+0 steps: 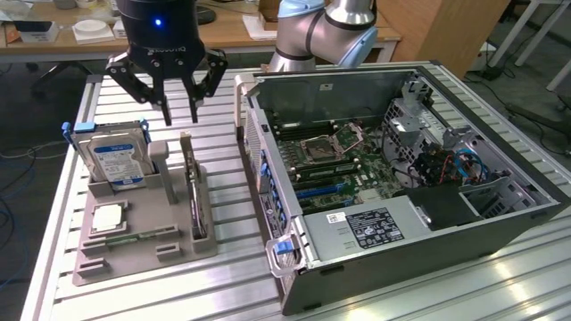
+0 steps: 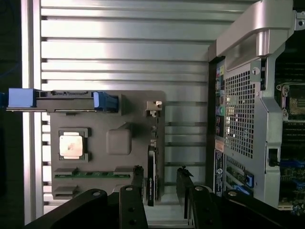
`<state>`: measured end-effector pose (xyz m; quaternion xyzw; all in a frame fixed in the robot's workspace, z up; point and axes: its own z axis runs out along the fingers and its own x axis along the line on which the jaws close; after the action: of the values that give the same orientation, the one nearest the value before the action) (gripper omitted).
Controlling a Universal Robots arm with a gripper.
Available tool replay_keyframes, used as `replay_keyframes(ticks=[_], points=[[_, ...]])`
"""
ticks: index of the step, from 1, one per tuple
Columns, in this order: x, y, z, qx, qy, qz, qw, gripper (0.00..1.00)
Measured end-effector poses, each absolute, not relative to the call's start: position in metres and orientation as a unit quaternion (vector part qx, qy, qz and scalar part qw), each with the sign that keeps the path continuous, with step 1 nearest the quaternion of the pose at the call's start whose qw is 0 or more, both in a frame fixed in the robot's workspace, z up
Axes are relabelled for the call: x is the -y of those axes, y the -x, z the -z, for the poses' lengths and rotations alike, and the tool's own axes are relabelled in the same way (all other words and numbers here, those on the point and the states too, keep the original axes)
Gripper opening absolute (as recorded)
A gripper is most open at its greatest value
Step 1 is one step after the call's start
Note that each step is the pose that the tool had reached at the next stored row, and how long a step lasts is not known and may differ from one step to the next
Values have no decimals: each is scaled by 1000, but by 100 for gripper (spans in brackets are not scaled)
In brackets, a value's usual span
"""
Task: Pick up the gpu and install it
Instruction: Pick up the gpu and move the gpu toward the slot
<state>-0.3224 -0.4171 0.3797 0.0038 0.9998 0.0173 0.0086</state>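
At the exterior view's left, on the slatted counter (image 1: 499, 281), a grey holder (image 1: 178, 247) carries the parts. The gpu (image 1: 194, 200) stands on edge in its right-hand slot, dark and thin, just beside the open case (image 1: 419, 234). It has not been lifted.

The gripper (image 1: 180, 115) hovers above the far end of the holder, fingers pointing down and apart, with nothing between them. In the wrist view the gpu (image 2: 151, 176) shows edge-on, and the gripper (image 2: 159, 169) straddles its line from above, one finger to each side and clear of the card. No contact is visible.

The hard drive (image 1: 111, 157) stands at the holder's far left. The cpu (image 1: 107, 217) and the memory stick (image 1: 134, 235) lie nearer, all apart from the gripper.

The case lies on its side with the motherboard (image 1: 339, 167) exposed, and no card stands in its slots as far as I can see.

By my reading the task is at its start. The gripper looks lined up over the gpu, but the grasp, the lift and the install are all left to do.
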Motion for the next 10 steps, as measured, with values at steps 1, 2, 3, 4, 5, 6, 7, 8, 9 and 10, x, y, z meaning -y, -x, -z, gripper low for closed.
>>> replay_keyframes(ticks=[1,2,3,4,5,6,7,8,9,10], points=[[417,322,-379,-1000,-3,-17,8,42],[418,322,-378,-1000,0,-17,8,42],[418,322,-377,-1000,4,-17,8,42],[418,322,-376,-1000,7,-17,8,42],[418,322,-375,-1000,8,-17,8,42],[418,322,-375,-1000,8,-17,8,42],[418,322,-374,-1000,8,-17,7,42],[418,322,-373,-1000,8,-18,7,42],[418,322,-372,-1000,8,-18,7,42],[419,322,-371,-1000,8,-18,7,42]])
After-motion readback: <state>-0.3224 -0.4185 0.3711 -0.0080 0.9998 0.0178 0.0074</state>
